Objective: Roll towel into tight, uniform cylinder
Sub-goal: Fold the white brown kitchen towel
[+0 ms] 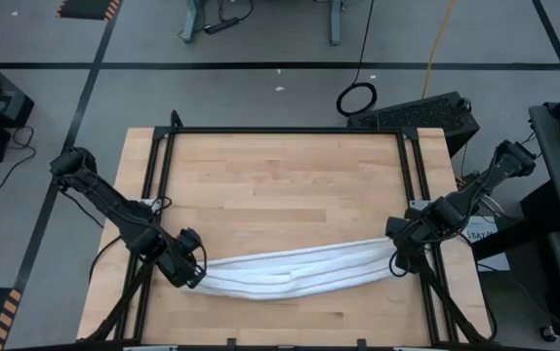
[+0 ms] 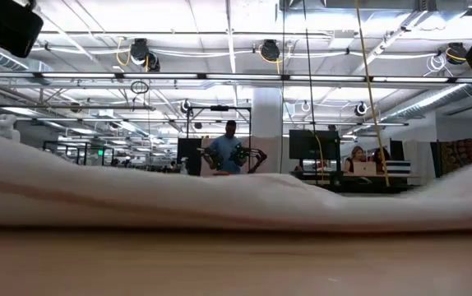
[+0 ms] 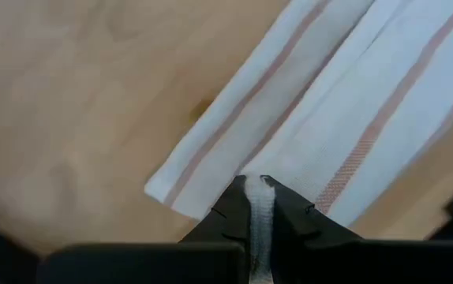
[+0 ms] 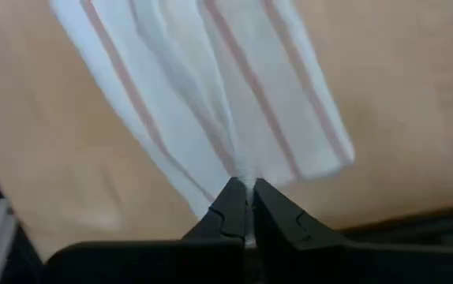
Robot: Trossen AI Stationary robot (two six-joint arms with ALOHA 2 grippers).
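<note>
The towel (image 1: 295, 270) is light and limp, sagging on the counter (image 1: 280, 175) between left gripper (image 3: 256, 183) and right gripper (image 4: 245, 184), each pinching a bunched towel end, the soundest hold.

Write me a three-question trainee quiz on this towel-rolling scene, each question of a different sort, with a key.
1. True or false: the towel lies spread flat and square in the middle of the table.
2. Multiple choice: the left gripper is
A. open above bare wood
B. shut on the towel's end
C. out of sight
3. Fill in: the right gripper pinches the towel's opposite ____.

Key:
1. False. It is gathered into a long band that sags between the two grippers along the table's near side.
2. B. Its jaws are closed with cloth between them.
3. End. Those jaws are also closed on bunched cloth.
</note>
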